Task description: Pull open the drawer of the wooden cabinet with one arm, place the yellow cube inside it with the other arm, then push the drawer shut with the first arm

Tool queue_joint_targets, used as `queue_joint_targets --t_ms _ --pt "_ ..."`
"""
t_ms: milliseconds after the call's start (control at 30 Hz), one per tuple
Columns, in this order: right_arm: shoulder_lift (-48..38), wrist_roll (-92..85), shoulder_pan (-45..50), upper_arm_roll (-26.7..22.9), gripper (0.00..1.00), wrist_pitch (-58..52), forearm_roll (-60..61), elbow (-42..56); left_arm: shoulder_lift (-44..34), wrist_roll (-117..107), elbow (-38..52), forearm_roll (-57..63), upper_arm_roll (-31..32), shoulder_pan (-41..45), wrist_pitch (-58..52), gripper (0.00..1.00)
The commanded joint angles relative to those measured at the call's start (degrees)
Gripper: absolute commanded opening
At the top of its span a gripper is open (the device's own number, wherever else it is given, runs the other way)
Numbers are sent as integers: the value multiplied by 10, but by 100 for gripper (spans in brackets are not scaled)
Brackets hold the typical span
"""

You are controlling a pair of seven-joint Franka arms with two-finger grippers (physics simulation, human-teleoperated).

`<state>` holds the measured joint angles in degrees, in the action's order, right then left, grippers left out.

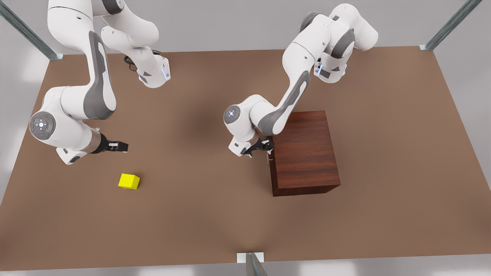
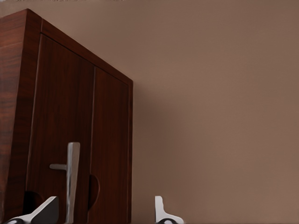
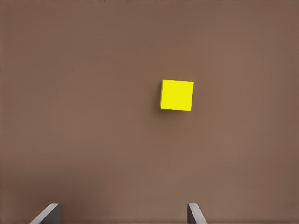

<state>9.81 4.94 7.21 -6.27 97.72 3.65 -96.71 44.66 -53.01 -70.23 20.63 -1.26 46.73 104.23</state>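
Yellow cube at 8 o'clock of the front view, resting alone on the brown tabletop; seen square-on from the right wrist, well clear of the fingertips.

Right pincer at 9 o'clock, above the cube and apart from it, fingers spread wide, gripping nothing.

Wooden cabinet at 3 o'clock of centre, standing on the tabletop, well apart from the cube.

Drawer flush with the cabinet front, not pulled out; silver bar handle on its face.

Left pincer at the cabinet's 9 o'clock face, level with the handle, fingers parted, one fingertip either side of the bar, not clamped on it.
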Motion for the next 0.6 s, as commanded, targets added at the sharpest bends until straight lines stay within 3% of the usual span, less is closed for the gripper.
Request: queue_joint_targets --t_ms 0,567 --pt "-1 8 0 0 100 0 0 0 -1 -1 -3 14 -1 -1 -9 100" --pt "-1 8 0 -1 100 0 0 0 27 -61 33 -1 5 1 34 100"
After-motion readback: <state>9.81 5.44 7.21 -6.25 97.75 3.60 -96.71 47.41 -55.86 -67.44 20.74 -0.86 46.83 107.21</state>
